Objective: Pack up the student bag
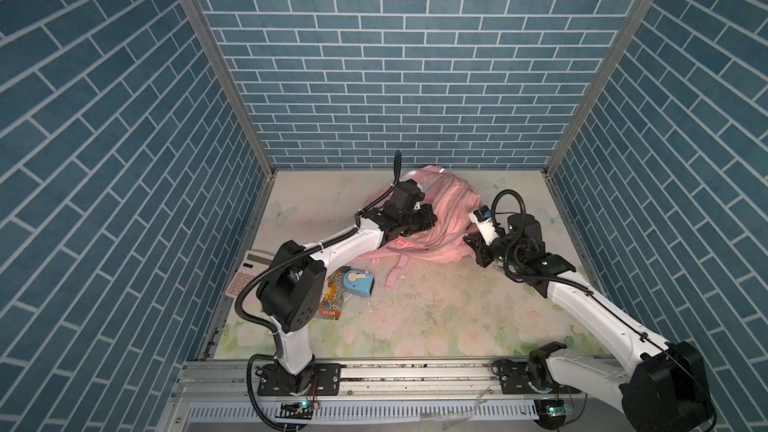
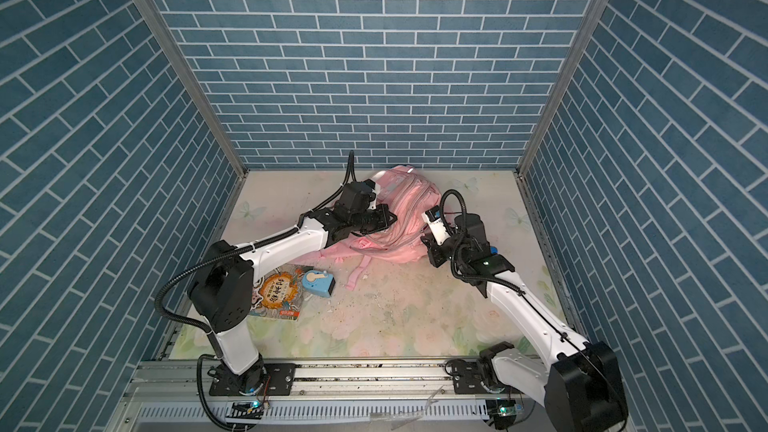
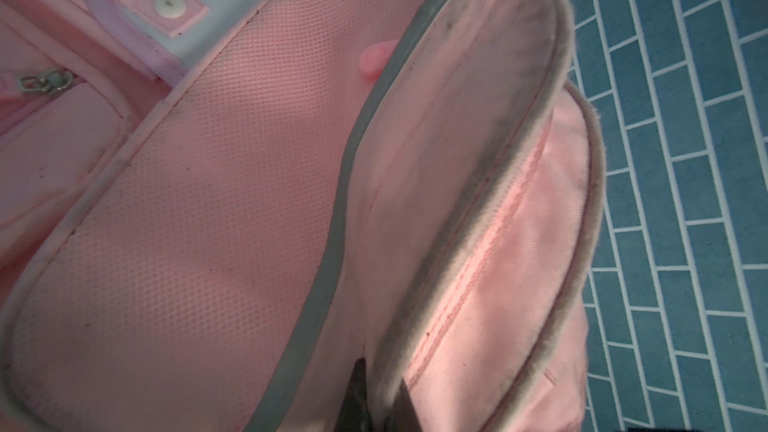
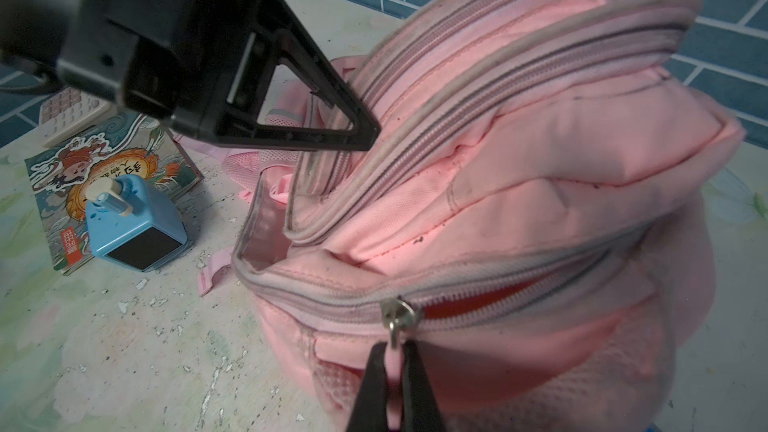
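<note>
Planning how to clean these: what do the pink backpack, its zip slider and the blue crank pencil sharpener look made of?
The soft pink backpack looks like matte woven synthetic fabric: visible weave, stitched seams, soiled edges. Its small zip slider looks like bare metal, silvery and glinting. The blue box-shaped pencil sharpener is probably moulded plastic: smooth, rounded corners, slight sheen.
</note>
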Motion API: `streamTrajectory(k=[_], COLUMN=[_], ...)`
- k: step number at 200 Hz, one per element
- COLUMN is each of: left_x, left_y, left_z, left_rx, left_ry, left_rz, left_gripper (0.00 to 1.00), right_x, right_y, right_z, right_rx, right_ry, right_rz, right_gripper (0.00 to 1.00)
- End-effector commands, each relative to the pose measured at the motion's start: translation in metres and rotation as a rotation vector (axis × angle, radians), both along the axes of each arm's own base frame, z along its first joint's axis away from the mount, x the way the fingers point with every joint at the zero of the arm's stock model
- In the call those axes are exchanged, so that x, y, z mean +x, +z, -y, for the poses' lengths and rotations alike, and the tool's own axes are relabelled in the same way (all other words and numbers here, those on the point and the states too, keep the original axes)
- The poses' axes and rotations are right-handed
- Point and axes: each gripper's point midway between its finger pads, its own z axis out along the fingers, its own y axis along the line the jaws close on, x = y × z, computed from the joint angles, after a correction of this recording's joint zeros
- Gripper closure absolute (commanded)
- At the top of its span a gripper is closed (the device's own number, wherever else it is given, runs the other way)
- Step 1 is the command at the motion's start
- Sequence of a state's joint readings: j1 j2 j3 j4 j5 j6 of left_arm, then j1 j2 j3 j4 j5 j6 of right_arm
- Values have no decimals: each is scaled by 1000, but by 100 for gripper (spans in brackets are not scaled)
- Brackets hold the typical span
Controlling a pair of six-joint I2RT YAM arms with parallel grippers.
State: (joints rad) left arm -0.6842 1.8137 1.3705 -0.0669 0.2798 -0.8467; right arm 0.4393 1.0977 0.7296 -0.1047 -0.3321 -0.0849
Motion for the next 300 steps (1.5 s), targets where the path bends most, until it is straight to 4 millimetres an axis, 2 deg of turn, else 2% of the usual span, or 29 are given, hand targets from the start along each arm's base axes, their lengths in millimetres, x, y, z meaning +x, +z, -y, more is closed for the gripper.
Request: streamTrajectory(k=[1,45,76,100,168,199,234,252,272,300], left_x=[30,46,53,55,53,54,54,53,53,54], left_y=[86,104,111,113,102,86,86,90,90,101], left_z=[12,10,8,10,3,4,12,20,20,18], left_rx=[-201,-193,-145,-125,-25,6,-24,-31,-60,-100], left_ry=[76,141,175,198,227,224,235,239,260,288], left_rz=[190,219,257,279,321,304,287,284,257,255], left_gripper=[100,100,100,100,100,100,100,100,100,100], right_x=[-19,-22,-26,-24,-16,-15,-17,-16,-14,-5], right_y=[-3,-10,-1,5,-2,-14,-13,-11,8,19], right_z=[-18,-33,-46,-51,-23,-8,-12,-22,-38,-36], right_rx=[6,29,91,130,99,14,43,110,210,290], right_ry=[78,49,72,24,-280,-366,-400,-429,-426,-463], right_rz=[-9,-61,-146,-216,-423,-469,-527,-517,-406,-254], right_gripper=[100,100,100,100,100,100,100,100,100,100])
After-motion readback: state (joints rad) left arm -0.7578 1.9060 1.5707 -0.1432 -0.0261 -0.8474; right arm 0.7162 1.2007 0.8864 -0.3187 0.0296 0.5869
